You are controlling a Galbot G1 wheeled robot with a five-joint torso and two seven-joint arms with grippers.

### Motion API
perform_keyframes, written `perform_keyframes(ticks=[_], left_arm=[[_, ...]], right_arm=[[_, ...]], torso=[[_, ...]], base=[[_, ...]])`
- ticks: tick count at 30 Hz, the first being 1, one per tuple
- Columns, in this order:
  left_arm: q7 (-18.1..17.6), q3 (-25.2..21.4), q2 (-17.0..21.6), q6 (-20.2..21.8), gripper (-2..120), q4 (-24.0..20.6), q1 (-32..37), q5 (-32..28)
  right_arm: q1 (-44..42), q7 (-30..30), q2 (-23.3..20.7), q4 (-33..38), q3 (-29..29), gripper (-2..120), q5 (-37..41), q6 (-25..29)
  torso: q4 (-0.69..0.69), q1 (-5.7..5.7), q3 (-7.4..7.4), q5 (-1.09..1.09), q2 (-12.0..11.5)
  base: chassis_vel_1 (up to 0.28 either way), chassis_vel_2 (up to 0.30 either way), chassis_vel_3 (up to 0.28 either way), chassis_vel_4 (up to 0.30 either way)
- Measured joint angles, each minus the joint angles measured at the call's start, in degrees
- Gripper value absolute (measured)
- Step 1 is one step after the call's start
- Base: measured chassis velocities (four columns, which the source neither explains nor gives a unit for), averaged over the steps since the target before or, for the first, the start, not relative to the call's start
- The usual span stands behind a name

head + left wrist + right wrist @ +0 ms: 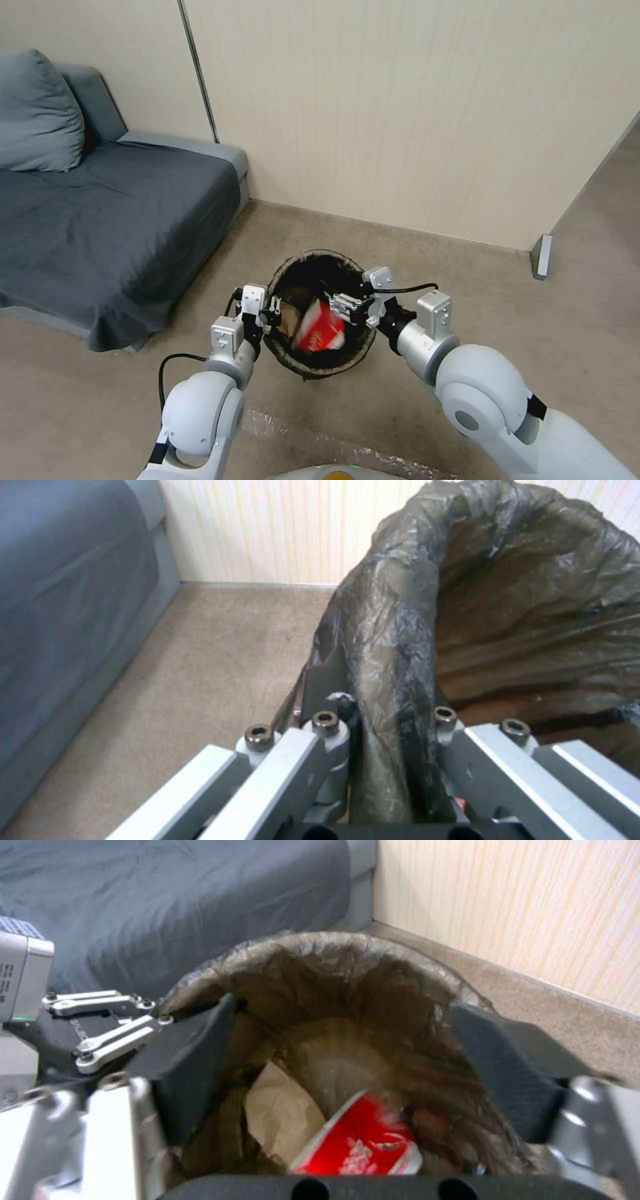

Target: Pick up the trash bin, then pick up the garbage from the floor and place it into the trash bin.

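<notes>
On beige carpet [587, 320] beside a grey sofa [100, 207], the bag-lined round trash bin [320, 257] is pinched at nine o'clock by the left gripper [272, 312]. The right gripper [341, 308] is spread at its three o'clock rim, directly above a red-and-white wrapper [319, 328] inside.

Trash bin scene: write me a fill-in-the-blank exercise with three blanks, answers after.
1. The left claw is clamped on the bin's ____.
2. The open right claw hangs over the trash bin, and below it is a ____ and white cup.
3. Beside the cup lies crumpled ____ paper.

Answers: rim; red; brown
</notes>
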Motion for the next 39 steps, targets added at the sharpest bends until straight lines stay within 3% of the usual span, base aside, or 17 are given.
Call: perform_keyframes(ticks=[3, 6, 14, 20, 26, 32, 33, 36, 39], left_arm=[[0.0, 0.2, 0.0, 0.0, 5, -0.1, 0.1, 0.0], [0.0, 0.2, -0.1, 0.0, 5, -0.2, 0.1, 0.0], [0.0, -0.1, -0.2, 0.0, 5, -0.2, 0.2, 0.0], [0.0, -1.6, 0.0, 0.6, 5, -1.4, 1.2, -0.5], [0.0, -2.9, 0.1, 0.7, 5, -3.1, 2.9, -0.6], [-0.2, -4.6, 0.3, -1.8, 5, -5.7, 5.7, -0.7], [-0.2, -4.6, 0.3, -1.8, 5, -5.7, 5.7, -0.7], [-0.6, -4.9, 0.3, -2.5, 5, -6.2, 6.0, -0.8], [-0.6, -4.8, 0.3, -3.2, 5, -6.2, 6.0, -0.6]], right_arm=[[-0.1, 0.1, 0.1, 0.2, 0.0, 94, -0.1, 0.1], [-0.3, 0.2, 0.1, 0.6, 0.4, 99, -0.1, 0.1], [-4.9, 1.1, -0.4, 4.7, 4.9, 100, -1.2, 2.5], [-17.0, 0.1, 1.7, 8.7, 13.5, 100, -14.0, 11.3], [-21.3, -2.0, 5.5, 6.7, 19.6, 100, -22.3, 19.0], [-31.2, -10.6, 12.9, 3.3, 29.5, 100, -31.3, 29.7], [-31.2, -10.6, 12.9, 3.3, 29.5, 100, -31.3, 29.7], [-38.3, -11.1, 16.9, 1.1, 31.1, 100, -35.6, 38.5], [-41.3, -9.5, 17.7, 0.2, 30.8, 100, -37.1, 42.1]], torso=[[0.00, 0.00, 0.00, 0.00, 0.0], [0.00, 0.00, 0.00, 0.00, 0.0], [0.00, 0.00, 0.00, 0.00, 0.0], [-0.01, 0.00, 0.00, 0.00, 0.0], [0.01, 0.00, 0.00, 0.01, 0.0], [-0.02, 0.00, -0.01, 0.00, 0.0], [-0.02, 0.00, -0.01, 0.00, 0.0], [-0.01, 0.00, -0.01, 0.00, 0.0], [-0.01, 0.00, -0.01, -0.01, 0.0]], base=[[0.000, 0.000, 0.000, 0.000], [0.000, 0.000, 0.000, 0.000], [0.000, 0.000, 0.000, 0.000], [0.000, 0.000, 0.000, 0.000], [0.000, 0.000, 0.000, 0.000], [0.000, 0.000, 0.000, 0.000], [0.000, 0.000, 0.000, 0.000], [0.000, 0.000, 0.000, 0.000], [0.000, 0.000, 0.000, 0.000]])
